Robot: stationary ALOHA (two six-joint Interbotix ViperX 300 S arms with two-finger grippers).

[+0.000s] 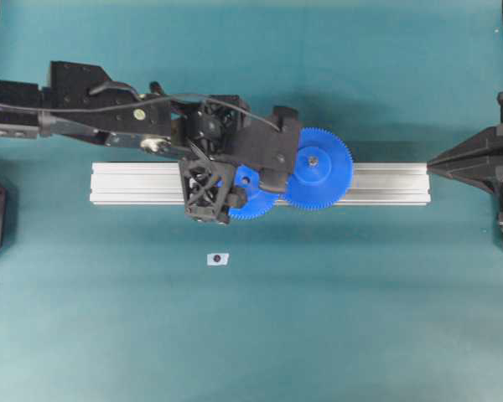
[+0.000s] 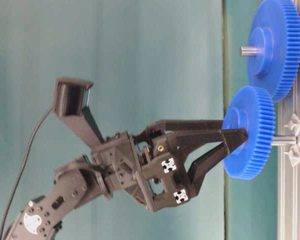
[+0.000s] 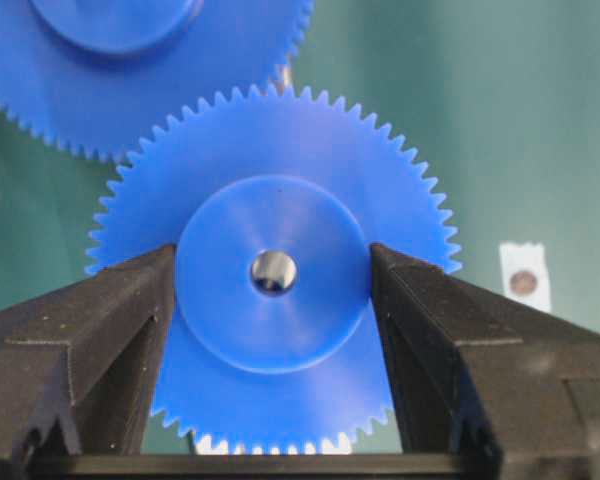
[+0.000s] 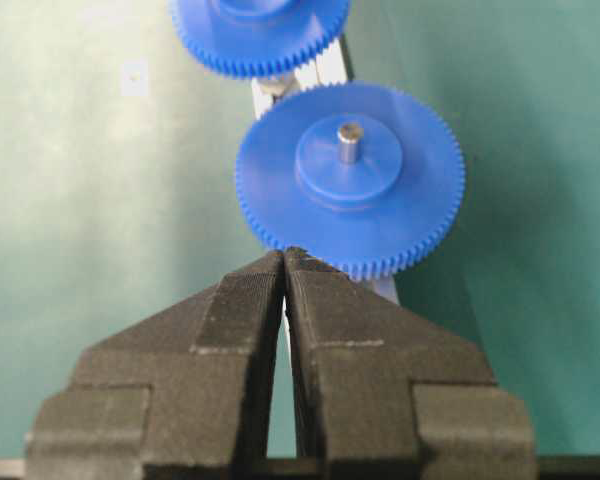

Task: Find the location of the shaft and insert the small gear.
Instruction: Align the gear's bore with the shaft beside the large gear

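Left gripper [image 3: 272, 300] is clamped on the raised hub of the small gear [image 3: 272, 270], which sits over the rail [image 1: 386, 182]. The shaft [image 2: 284, 141] pokes out beneath the gear, so insertion looks underway; can't quite tell if it's fully seated. Next it probably needs a straight push down, teeth meshing with the larger gear [image 1: 318, 167] alongside. Right gripper [image 4: 283, 262] is parked far right, fingers pressed together, empty.

We see even, soft light, with faint shadows on the green mat [image 1: 335, 318]. Wrist views blur up close: the fingers [image 4: 230, 330] look soft, and the rail [image 1: 386, 182] glares pale.
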